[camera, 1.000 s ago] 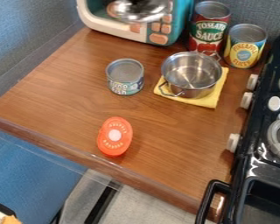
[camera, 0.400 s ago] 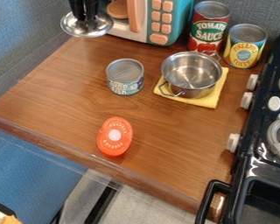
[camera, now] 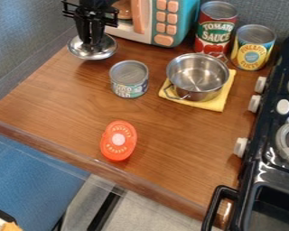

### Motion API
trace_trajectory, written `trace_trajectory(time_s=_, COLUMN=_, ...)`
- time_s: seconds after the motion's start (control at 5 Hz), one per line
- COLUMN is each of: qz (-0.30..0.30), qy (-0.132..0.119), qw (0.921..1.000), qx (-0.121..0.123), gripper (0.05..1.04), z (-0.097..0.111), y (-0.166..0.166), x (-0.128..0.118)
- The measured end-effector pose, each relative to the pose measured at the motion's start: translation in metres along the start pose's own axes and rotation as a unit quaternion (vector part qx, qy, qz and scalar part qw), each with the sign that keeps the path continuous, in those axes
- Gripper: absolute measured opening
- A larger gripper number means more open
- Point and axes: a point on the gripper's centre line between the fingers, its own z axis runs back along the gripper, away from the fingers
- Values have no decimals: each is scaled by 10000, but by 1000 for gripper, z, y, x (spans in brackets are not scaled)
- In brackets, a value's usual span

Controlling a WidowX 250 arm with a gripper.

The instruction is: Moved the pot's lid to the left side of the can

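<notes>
The black gripper [camera: 91, 41] hangs over the counter's upper left part, shut on the middle of the silver pot lid [camera: 81, 50]. The lid is roughly level, up and to the left of the small tuna can [camera: 129, 79], with a gap between them. Whether the lid touches the counter I cannot tell. The open steel pot [camera: 198, 76] stands without its lid on a folded yellow cloth [camera: 214, 103], to the right of the can.
A toy microwave [camera: 164, 22] stands behind the lid. Tomato sauce [camera: 216, 28] and pineapple [camera: 253, 47] cans stand behind the pot. An orange tomato-like toy [camera: 118, 140] lies near the front edge of the counter [camera: 68, 101]. A black stove [camera: 270, 149] borders the right side.
From in front of the microwave, the gripper and lid have moved left, then down in the view toward the counter. The can, pot and cloth have kept their places.
</notes>
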Motion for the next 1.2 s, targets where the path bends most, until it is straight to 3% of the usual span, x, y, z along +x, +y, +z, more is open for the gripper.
trace_trajectory(time_s=0.4, qz=-119, qy=140, qw=9998, qx=-7, gripper=344, z=-17, y=1, x=1)
trace_trajectory(time_s=0.8, qz=-407, qy=-40, qw=9992, qx=18, gripper=932, z=-9, y=2, x=-2)
trace_trajectory(time_s=1.0, qz=-712, qy=-382, qw=9967, qx=-16, gripper=1009, z=23, y=2, x=-3)
trace_trajectory(time_s=1.2, qz=-894, qy=-373, qw=9953, qx=-38, gripper=1004, z=29, y=1, x=-5)
